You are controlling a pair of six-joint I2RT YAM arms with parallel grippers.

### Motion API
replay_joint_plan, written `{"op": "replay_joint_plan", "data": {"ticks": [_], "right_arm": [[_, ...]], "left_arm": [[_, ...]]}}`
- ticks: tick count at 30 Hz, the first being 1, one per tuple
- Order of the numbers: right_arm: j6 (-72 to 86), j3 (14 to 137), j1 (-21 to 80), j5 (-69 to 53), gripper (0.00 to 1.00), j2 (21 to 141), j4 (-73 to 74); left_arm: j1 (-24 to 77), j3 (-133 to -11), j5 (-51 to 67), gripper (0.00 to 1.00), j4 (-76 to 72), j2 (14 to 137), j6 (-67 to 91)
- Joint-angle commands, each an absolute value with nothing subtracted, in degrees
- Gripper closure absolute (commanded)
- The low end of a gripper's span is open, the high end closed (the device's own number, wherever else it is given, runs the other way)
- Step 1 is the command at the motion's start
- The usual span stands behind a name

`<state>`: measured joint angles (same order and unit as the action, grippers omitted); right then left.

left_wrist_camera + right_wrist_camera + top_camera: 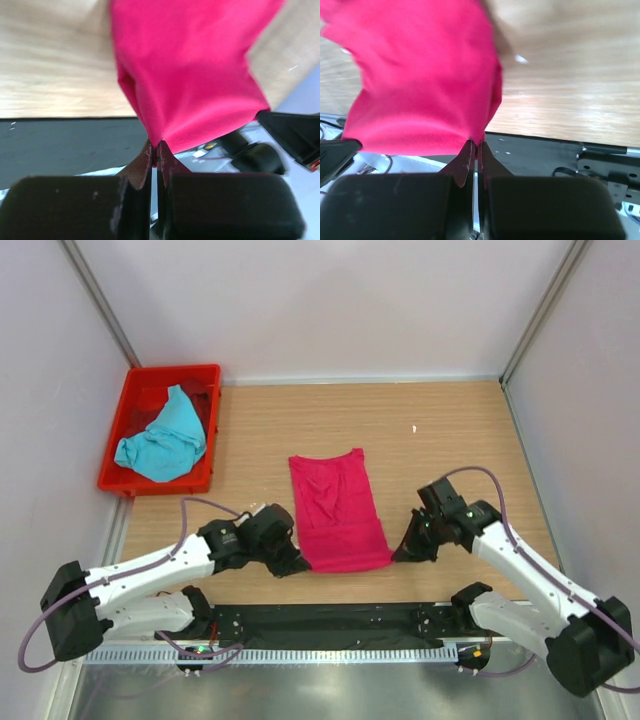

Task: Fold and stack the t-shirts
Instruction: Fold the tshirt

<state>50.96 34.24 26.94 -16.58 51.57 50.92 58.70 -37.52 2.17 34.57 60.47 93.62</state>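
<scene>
**Q:** Left gripper (156, 148), closest to the lens: what did it hold?

**A:** Low over the wooden table (450, 430), it was clenched on the near left corner of the magenta t-shirt (335, 510). The right gripper (476, 146) was pinched tight on the near right corner. In both wrist views the cloth fanned away from the closed jaws, with the held hem raised off the board.

**Q:** How would that shirt handle?

**A:** By its look it was light, limp and not fragile. Thin cloth drapes from any pinch, so a single hold would probably let it sag and bunch. Two hem corners held level, as shown, should keep the edge straight for a fold. The knit seemed to offer fair grip, though a shallow bite on the very edge could slip free.

**Q:** Where did the garments lie, and how did they appear?

**A:** The magenta shirt lay lengthwise at mid-table as a narrow oblong, with its notched neckline at the far end. It was plain and unprinted, no sleeves showed at its sides, and a faint crosswise crease ran near the held end. A red plastic crate (130, 400) stood in the far left corner. Inside it the turquoise t-shirt (160, 445) sat crumpled and unfolded, well apart from the magenta one. A small white speck (415, 427) lay on the bare wood beyond the right gripper.
</scene>
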Motion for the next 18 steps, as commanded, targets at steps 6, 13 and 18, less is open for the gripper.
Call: {"op": "replay_joint_plan", "data": {"ticks": [6, 13, 18], "right_arm": [[42.90, 57.38, 26.11, -14.41, 0.99, 69.14, 51.42], [39.82, 70.81, 23.30, -16.70, 0.99, 82.07, 49.39], [37.62, 78.04, 19.34, -19.51, 0.99, 89.64, 49.22]], "left_arm": [[44.31, -51.49, 3.51, 1.00, 41.67, 65.65, 81.31], [33.50, -61.25, 9.31, 1.00, 40.34, 74.61, 73.31], [27.25, -67.93, 13.79, 1.00, 38.23, 82.95, 69.61]]}}
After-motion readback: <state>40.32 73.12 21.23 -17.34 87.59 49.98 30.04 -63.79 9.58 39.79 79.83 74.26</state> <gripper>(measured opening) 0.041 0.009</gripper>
